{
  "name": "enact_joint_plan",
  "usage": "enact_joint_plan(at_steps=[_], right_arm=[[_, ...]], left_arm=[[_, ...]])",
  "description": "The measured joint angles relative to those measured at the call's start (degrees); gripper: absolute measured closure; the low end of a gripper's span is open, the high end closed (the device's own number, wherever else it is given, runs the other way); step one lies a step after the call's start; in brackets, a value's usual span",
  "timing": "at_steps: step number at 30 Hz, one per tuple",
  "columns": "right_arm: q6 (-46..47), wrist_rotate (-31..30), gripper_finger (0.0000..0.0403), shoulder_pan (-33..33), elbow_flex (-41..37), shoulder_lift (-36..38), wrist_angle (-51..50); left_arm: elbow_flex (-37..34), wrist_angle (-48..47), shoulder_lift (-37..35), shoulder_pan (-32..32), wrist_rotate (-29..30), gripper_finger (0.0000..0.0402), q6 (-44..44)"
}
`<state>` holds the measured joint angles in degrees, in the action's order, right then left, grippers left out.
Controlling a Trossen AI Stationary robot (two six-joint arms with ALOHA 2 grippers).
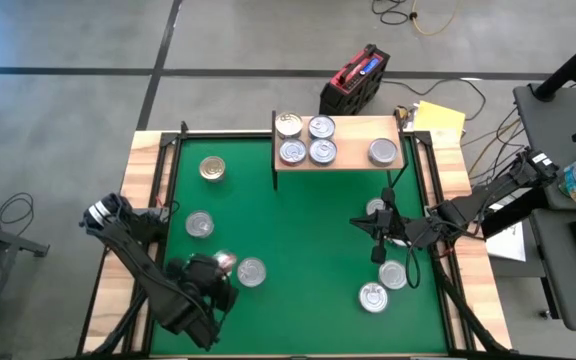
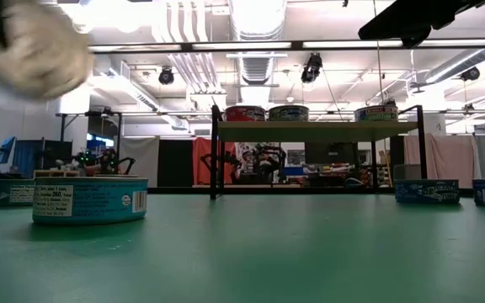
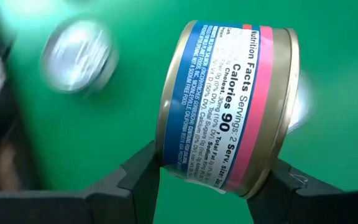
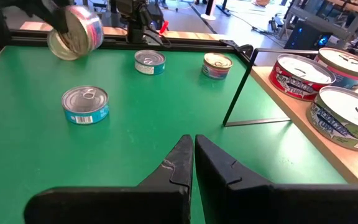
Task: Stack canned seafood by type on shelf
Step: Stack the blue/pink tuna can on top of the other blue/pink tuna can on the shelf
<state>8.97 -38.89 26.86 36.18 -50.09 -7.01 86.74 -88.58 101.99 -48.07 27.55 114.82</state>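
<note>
Left gripper (image 3: 207,177) is clamped on a short round blue-and-pink labelled tin (image 3: 229,106), holding it tilted above the green mat (image 1: 308,240) near the left front of the table. Right gripper (image 4: 194,152) hangs with fingers pressed together, holding nothing, right of centre. 5 silver-topped tins (image 1: 308,140) sit on the light-wood shelf (image 1: 353,158) at the back.

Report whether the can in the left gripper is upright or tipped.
Tipped. The can sits clamped between the left gripper's fingers, label text running sideways, lifted off the green mat.
</note>
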Motion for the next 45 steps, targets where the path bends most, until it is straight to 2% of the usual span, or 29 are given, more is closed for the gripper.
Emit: enact_joint_plan(at_steps=[4,6,11,16,21,25,32,45], right_arm=[[0.0,0.0,0.0394,0.0,0.0,0.0,0.0],[0.0,0.0,0.0394,0.0,0.0,0.0,0.1],[0.0,-0.1,0.0394,0.0,0.0,0.0,0.4],[0.0,-0.1,0.0394,0.0,0.0,0.0,0.5],[0.0,-0.2,0.0394,0.0,0.0,0.0,0.5],[-0.1,-0.2,0.0394,0.0,0.0,0.0,0.5],[-0.2,-0.2,0.0394,0.0,0.0,0.0,0.4],[-0.8,-0.3,0.0394,-0.1,0.0,0.0,0.4]], left_arm=[[2.3,0.0,-1.1,0.4,17.4,0.0234,-4.4],[2.5,0.1,-2.0,0.9,23.1,0.0234,-6.5],[2.5,0.7,-4.1,2.8,27.7,0.0234,-12.6],[2.4,7.8,-5.4,5.7,30.8,0.0234,-24.4],[2.4,20.2,-6.3,10.5,30.8,0.0234,-44.2],[2.4,28.2,-6.5,15.1,27.9,0.0234,-58.8],[2.3,34.3,-6.5,22.5,23.8,0.0234,-74.3],[-0.8,50.7,-7.4,34.4,10.0,0.0234,-98.5]])
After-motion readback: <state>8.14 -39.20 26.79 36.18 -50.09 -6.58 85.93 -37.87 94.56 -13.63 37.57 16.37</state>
